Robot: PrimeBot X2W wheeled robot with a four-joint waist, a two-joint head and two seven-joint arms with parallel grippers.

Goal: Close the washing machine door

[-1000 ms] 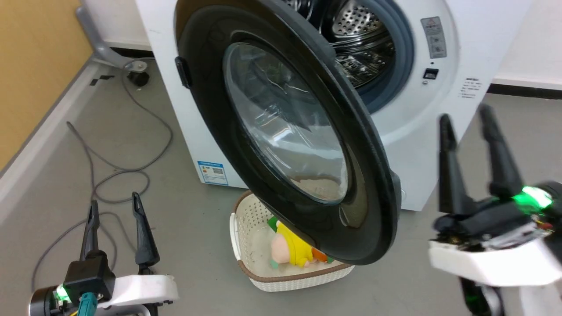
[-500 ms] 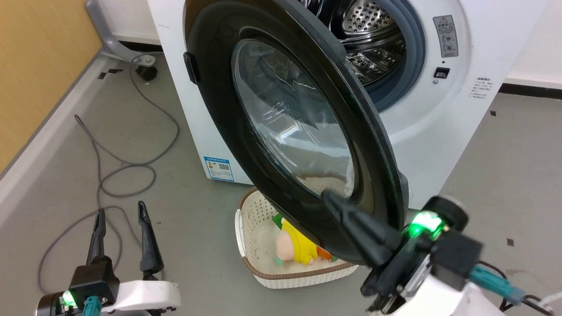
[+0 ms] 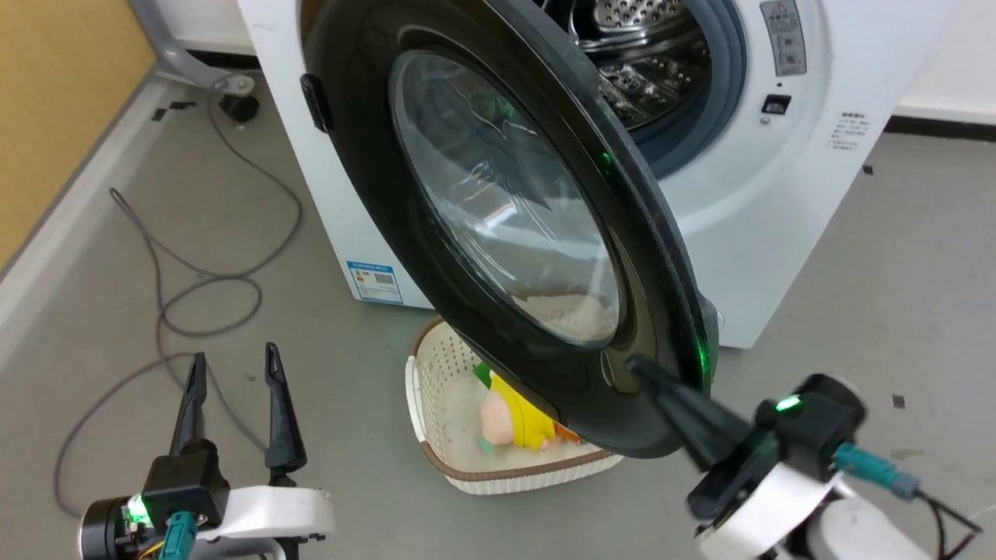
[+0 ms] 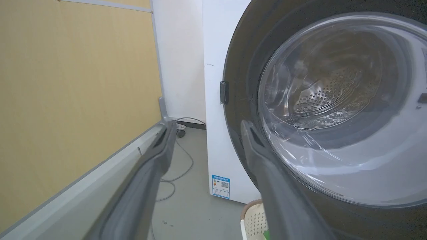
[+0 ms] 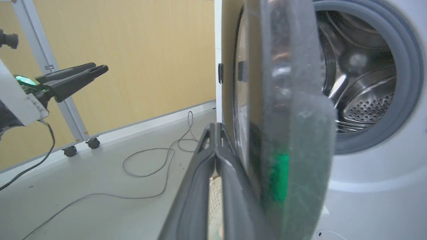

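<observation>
Contact, or very nearly: the right pincer [image 3: 638, 367] is closed, both fingers pressed together with nothing between them, and its tip sits on the lower rim of the door [image 3: 373, 194], close to the free edge. The right wrist view shows those fingers lying along the outer face, so it looks like a push is being set up rather than a grasp. The left pincer [image 3: 233, 354] hangs open and empty low on the left, well apart from the action and above the floor [image 3: 117, 257], where a cable [image 3: 194, 288] trails.

Here's the danger, folks. That rim is glossy and curved, and a narrow tip on it could skate sideways. If it slides off past the free edge, the fingers could end up between the door and the front of the washing machine [image 3: 778, 233] as the door swings. That would pinch them.

The door stands wide open, angled out over the basket [image 3: 436, 459] with a toy [image 3: 513, 424] in it. The basket sits under the door's lower edge, and I can't tell how much room there is between them.

Further back, the drum [image 3: 646, 47] and its gasket [image 3: 720, 93] are only partly in view. If the push is too soft, the door may rest against the gasket without latching. If it's too hard, the door may bounce open again.
</observation>
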